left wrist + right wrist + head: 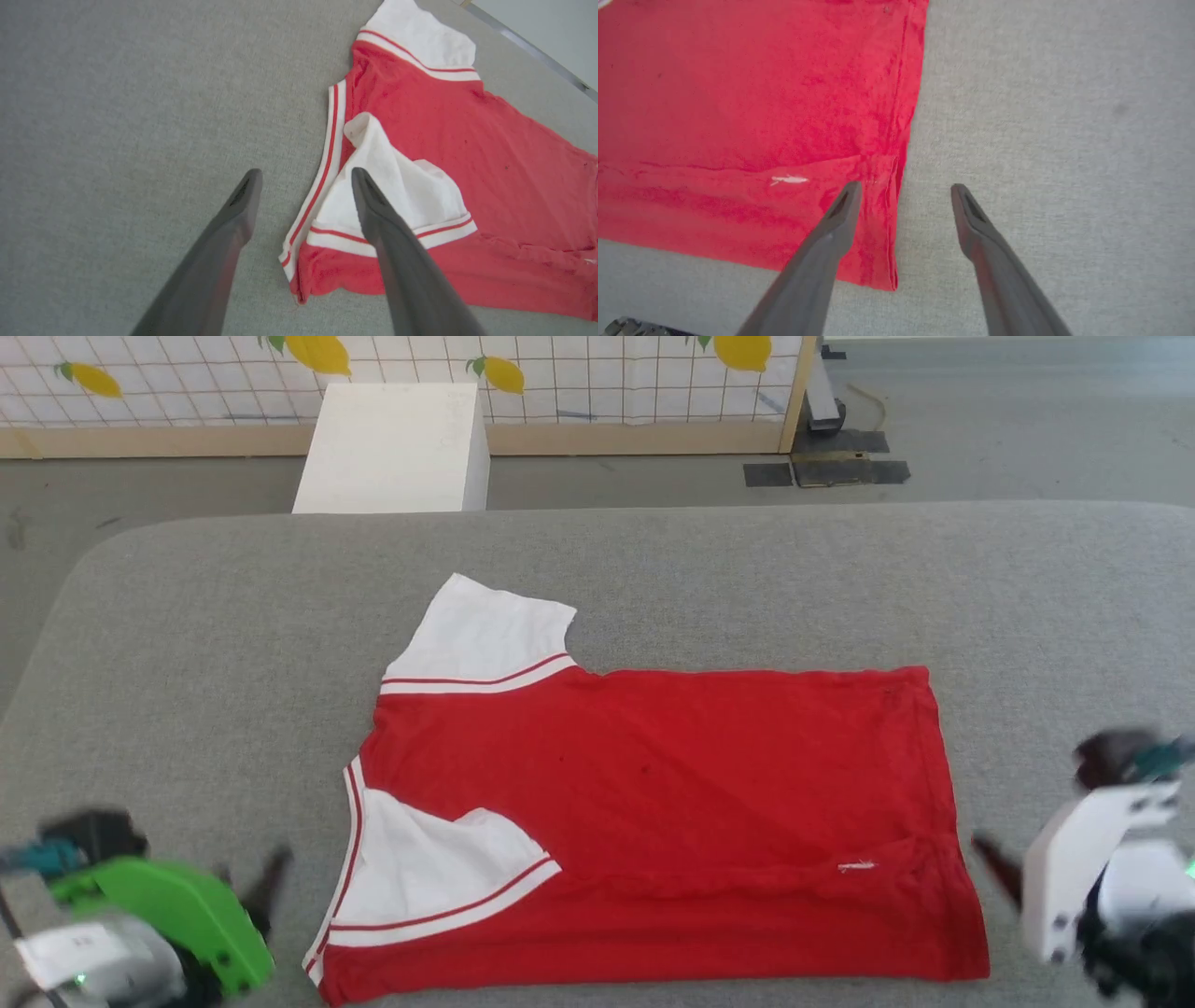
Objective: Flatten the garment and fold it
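The red-and-white shirt (653, 784) lies spread on the grey surface (653, 569), its near edge folded over. Both arms hover low off its near corners, the left fingers (233, 219) spread by the collar, the right fingers (831, 219) spread at the hem, gripping nothing.

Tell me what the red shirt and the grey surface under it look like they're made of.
Red shirt: probably soft knit jersey, matte. It lies limp with fine wrinkles, and its hem is stitched.
Grey surface: looks like a woven or felt-like upholstery cloth, matte, with a fine speckled texture. Its rounded corner suggests padding, though that is uncertain.
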Available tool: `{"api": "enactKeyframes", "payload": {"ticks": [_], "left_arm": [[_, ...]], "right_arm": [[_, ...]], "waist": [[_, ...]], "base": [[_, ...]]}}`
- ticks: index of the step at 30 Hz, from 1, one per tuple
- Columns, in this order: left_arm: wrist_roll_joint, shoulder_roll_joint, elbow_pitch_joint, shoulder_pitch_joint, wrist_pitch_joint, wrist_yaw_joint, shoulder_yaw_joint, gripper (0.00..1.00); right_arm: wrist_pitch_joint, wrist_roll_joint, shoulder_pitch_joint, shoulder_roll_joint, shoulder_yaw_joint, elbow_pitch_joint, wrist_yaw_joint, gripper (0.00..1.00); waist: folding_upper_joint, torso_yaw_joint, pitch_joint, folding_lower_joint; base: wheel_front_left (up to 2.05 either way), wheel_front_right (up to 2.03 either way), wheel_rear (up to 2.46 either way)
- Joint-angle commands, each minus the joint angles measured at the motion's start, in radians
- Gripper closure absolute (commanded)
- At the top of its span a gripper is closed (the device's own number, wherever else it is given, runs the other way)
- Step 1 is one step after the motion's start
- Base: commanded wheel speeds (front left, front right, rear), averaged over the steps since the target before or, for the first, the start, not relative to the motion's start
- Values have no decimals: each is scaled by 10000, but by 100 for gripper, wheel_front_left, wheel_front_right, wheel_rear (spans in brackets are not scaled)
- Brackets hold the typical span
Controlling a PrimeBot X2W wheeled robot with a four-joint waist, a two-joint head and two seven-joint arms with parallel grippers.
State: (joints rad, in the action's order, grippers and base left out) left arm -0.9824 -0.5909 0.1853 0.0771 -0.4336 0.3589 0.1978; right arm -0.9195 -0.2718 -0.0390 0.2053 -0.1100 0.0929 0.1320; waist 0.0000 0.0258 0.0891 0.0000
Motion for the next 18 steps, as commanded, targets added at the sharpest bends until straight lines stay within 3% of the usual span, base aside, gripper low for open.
{"api": "enactKeyframes", "payload": {"ticks": [1, 6, 11, 18], "left_arm": [[344, -177, 241, -520, 326, -161, -127, 0], [1344, -90, 346, -1714, 1865, -623, -239, 0], [2204, 507, -1078, -3466, 3402, -1626, 393, 0], [2747, 1241, -3132, -6165, 3908, -2610, 1218, 0]], "right_arm": [[240, 21, -392, 0, -125, 163, -13, 0], [826, 74, -1204, -105, -326, 541, -13, 0], [1053, 290, -2076, -183, -296, 545, -13, 0], [912, 490, -2826, -187, -76, 747, -13, 0]], "waist": [[0, -13, -11, 0], [0, -77, 129, 0], [0, -33, 832, 0], [0, 67, 2042, 0]], "base": [[0, 0, 0], [0, 0, 0], [0, 0, 0], [0, 0, 0]]}}
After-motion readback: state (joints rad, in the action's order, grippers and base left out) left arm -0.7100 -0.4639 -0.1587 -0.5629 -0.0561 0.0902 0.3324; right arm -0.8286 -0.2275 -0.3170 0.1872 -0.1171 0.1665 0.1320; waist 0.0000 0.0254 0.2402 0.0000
